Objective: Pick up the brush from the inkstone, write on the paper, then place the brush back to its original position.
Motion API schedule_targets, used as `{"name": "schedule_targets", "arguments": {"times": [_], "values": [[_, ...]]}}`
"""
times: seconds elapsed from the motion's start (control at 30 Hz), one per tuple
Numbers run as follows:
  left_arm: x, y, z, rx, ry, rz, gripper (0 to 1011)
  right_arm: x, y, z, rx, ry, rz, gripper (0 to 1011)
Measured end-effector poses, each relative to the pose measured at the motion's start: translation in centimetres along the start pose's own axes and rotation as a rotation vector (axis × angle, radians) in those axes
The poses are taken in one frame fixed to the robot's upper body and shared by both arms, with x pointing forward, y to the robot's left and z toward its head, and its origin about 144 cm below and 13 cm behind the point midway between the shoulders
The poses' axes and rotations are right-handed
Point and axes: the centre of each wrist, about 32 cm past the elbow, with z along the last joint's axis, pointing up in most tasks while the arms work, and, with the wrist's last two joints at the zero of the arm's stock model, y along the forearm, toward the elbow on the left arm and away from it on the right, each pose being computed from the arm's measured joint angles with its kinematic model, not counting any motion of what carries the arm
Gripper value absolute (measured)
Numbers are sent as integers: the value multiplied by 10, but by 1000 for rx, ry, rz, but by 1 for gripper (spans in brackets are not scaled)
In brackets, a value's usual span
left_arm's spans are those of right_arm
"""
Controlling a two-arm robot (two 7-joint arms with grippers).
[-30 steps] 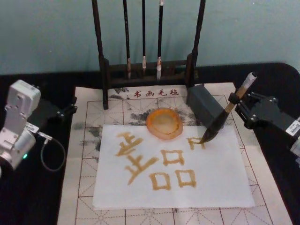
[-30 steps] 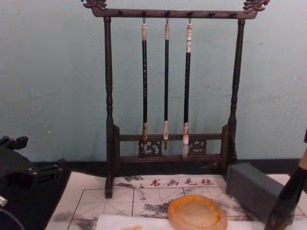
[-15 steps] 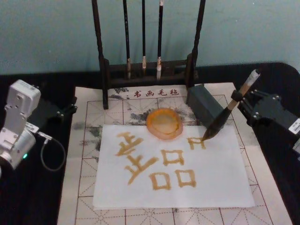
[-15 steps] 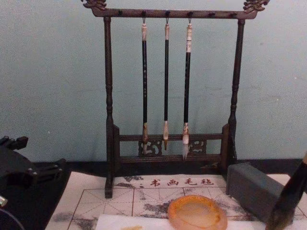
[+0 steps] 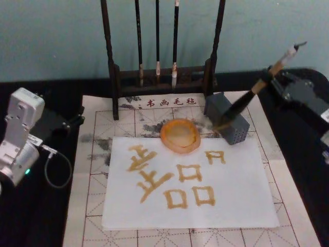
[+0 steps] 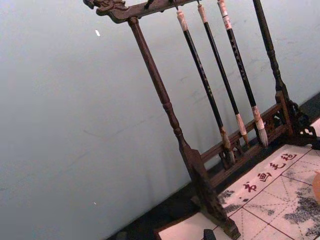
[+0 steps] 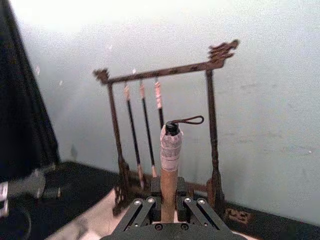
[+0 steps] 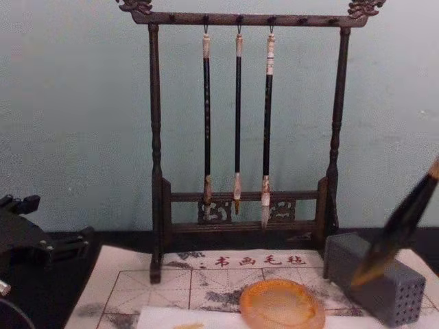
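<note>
Brush: the large calligraphy brush with a tan wooden handle, black lower section and white looped end cap [image 5: 245, 101] is in the air and steeply tilted. Its dark tip hangs against the grey rectangular block with small holes [image 5: 238, 133], just past the paper's far edge toward its right corner.
Right gripper: the right gripper [image 5: 271, 77] is over the table's far right part. It is closed on the tan handle just below the end cap, and the wrist view shows the handle pinched between its fingers [image 7: 150, 201].
Left gripper: the left gripper [image 5: 75, 119] is parked near the table's left edge, well apart from the work. It is open.
Paper: the white sheet [image 5: 241, 206] lies on the pale gridded felt mat [image 5: 91, 206] and carries several ochre-gold characters. The smallest one sits near the sheet's far right corner.
Inkstone: the round translucent orange-amber dish [image 5: 180, 136] sits at the middle of the paper's far edge. Nothing lies in it, and the brush tip is to its right, near but apart.
Done: the brush is picked up, and the strokes on the sheet suggest the writing is finished or nearly so.
Left: the brush must be carried a short way left and laid back on the dish, then released.
Backdrop: the dark wooden rack with three slim hanging brushes [image 8: 237, 110] stands along the mat's far edge.
</note>
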Motion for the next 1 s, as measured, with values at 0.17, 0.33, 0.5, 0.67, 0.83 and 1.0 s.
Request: {"name": "schedule_targets", "arguments": {"times": [0.17,0.33,0.5,0.67,0.83,1.0], "values": [[0,0,0,0,0,0,1001,-1,18,5,35,123,-61,181],[0,0,0,0,0,0,1001,-3,35,8,36,235,-117,181],[0,0,0,0,0,0,1001,-2,50,11,20,334,-160,181],[0,0,0,0,0,0,1001,1,70,13,-17,453,-208,181],[0,0,0,0,0,0,1001,5,84,12,-67,546,-238,181],[0,0,0,0,0,0,1001,8,91,9,-117,613,-265,181]]}}
